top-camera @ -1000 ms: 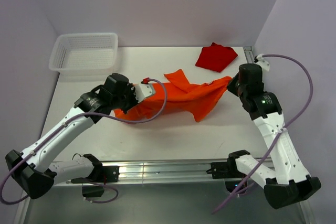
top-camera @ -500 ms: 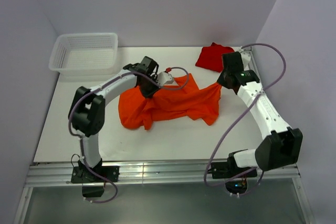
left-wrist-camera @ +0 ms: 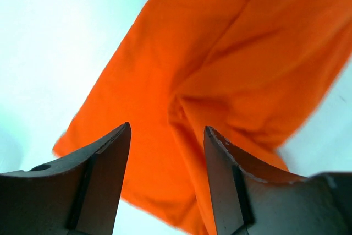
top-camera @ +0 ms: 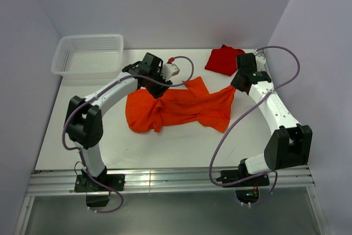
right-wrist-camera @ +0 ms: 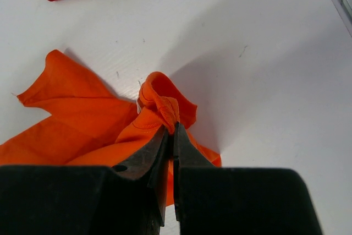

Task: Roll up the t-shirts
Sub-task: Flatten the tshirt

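- Left claw is hanging open just above the orange shirt, holding nothing.
- Right claw is pinching a bunched edge at the shirt's right end.
- The orange shirt is lying rumpled in the middle of the table. The red shirt is sitting apart at the far right.
- The cloth is looking light and limp, likely to bunch. Gripping corners or hems seems best for spreading it flat.

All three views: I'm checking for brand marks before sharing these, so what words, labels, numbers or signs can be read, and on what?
None can be read. The bright orange cloth t-shirt, the darker red cloth t-shirt and the white plastic mesh basket show no print, label or number.
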Controlling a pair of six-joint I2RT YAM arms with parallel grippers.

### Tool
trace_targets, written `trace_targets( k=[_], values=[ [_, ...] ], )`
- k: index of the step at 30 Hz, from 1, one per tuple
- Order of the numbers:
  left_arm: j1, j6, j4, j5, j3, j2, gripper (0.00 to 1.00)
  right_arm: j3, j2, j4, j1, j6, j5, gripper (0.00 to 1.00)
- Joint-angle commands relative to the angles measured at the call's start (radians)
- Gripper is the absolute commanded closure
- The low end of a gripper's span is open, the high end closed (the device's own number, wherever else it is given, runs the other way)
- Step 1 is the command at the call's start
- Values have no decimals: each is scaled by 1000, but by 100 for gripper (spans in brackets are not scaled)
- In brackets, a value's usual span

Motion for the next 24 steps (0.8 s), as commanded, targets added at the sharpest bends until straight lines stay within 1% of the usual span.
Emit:
trace_targets(
  k=[1, 4, 6, 8, 9, 11, 17, 21, 24],
  values=[
    [3, -41, -13, 7, -45, -161, 39, -4, 4, 42, -5, -17, 10, 100],
    [-8, -47, -50, 27, -122, -227, 40, -8, 10, 43, -5, -16, -4, 100],
    [-20, -50, -60, 28, -200, -262, 42, -15, 9, 51, -5, -11, -11, 100],
    [-62, -58, -37, 3, -284, -291, 43, -23, 7, 56, -5, -8, -24, 100],
    [-101, -66, -26, -31, -310, -297, 43, -26, 6, 56, -5, -6, -28, 100],
    [-138, -89, -11, -53, -365, -305, 43, -38, -2, 60, -5, -5, -36, 100],
    [-221, -146, 37, -106, -433, -307, 44, -73, -29, 65, -4, -5, -39, 100],
    [-267, -176, 48, -119, -449, -294, 45, -92, -45, 66, -5, -6, -41, 100],
    [-287, -202, 71, -180, -465, -285, 46, -103, -56, 68, -5, -9, -42, 100]
  ],
)
